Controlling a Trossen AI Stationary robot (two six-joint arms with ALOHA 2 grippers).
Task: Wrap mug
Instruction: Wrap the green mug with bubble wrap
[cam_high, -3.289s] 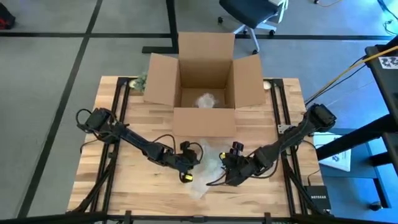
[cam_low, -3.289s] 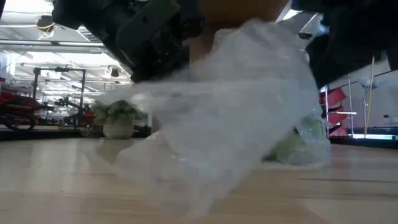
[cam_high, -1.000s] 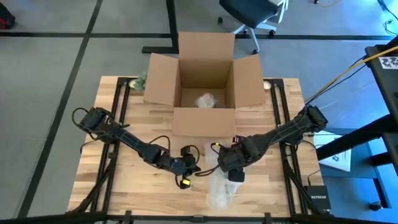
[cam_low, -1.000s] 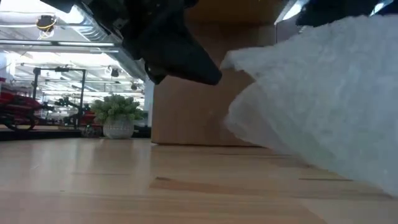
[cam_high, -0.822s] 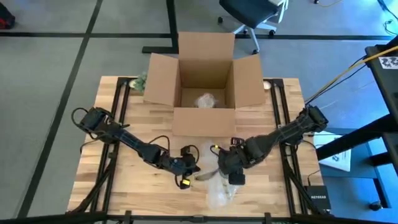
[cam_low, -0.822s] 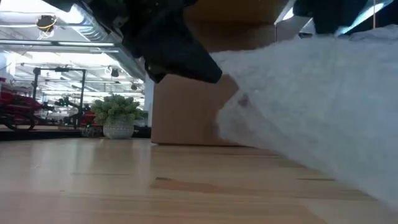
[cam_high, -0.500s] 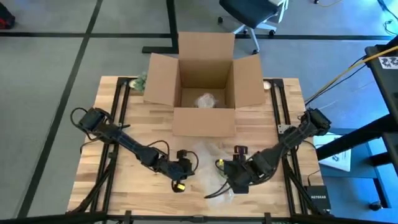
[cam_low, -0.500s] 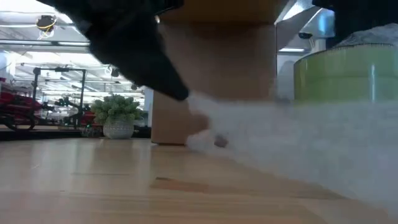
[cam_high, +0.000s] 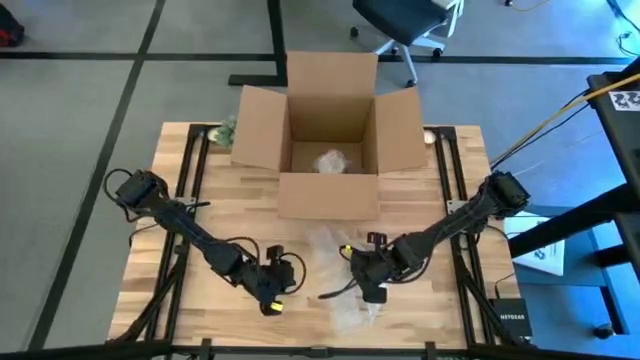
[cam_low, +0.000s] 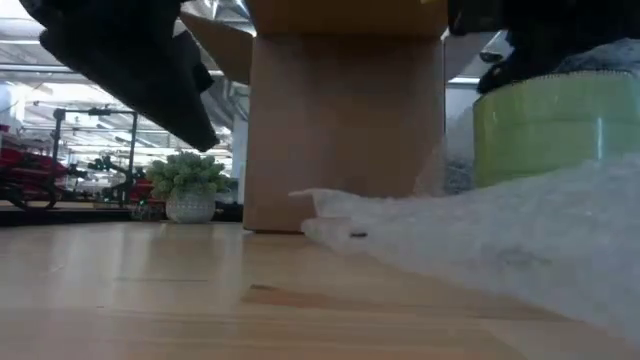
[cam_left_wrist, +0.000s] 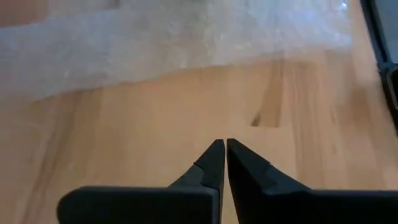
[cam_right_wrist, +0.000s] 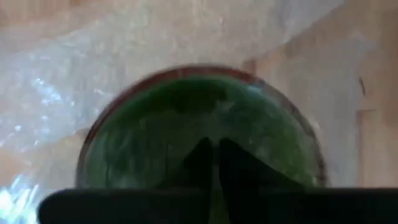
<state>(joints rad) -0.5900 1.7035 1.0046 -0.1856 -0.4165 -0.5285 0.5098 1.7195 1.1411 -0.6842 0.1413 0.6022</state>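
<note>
A green mug (cam_low: 555, 125) stands upright on a sheet of bubble wrap (cam_low: 480, 240) that lies spread on the table in front of the box. In the high view my right gripper (cam_high: 365, 280) hides the mug. That gripper (cam_right_wrist: 214, 149) is shut, its fingers pointing down over the mug's mouth (cam_right_wrist: 155, 124). My left gripper (cam_high: 270, 295) is shut with nothing in it, near the table's front edge to the left of the wrap (cam_high: 345, 305). The wrap's edge (cam_left_wrist: 186, 37) lies a little beyond its fingertips (cam_left_wrist: 225, 144). My right gripper comes at the mug from above, its shut fingers (cam_right_wrist: 202, 155) pointing down at the mug's open mouth. Whether they touch the mug, I cannot tell. The mug stands upright with its bottom on the bubble wrap.
An open cardboard box (cam_high: 330, 140) stands at the table's far middle with a wrapped bundle (cam_high: 330, 160) inside it. A small potted plant (cam_low: 190, 185) sits at the far left beside the box. Bare wood lies along the left and right sides.
The bubble wrap's raised edge has come lower but still stands up off the table, uncovering the mug's upper part. My left gripper has drawn away from the wrap toward the table's left and near edge. My right gripper has stayed over the mug, shifting slightly left.
</note>
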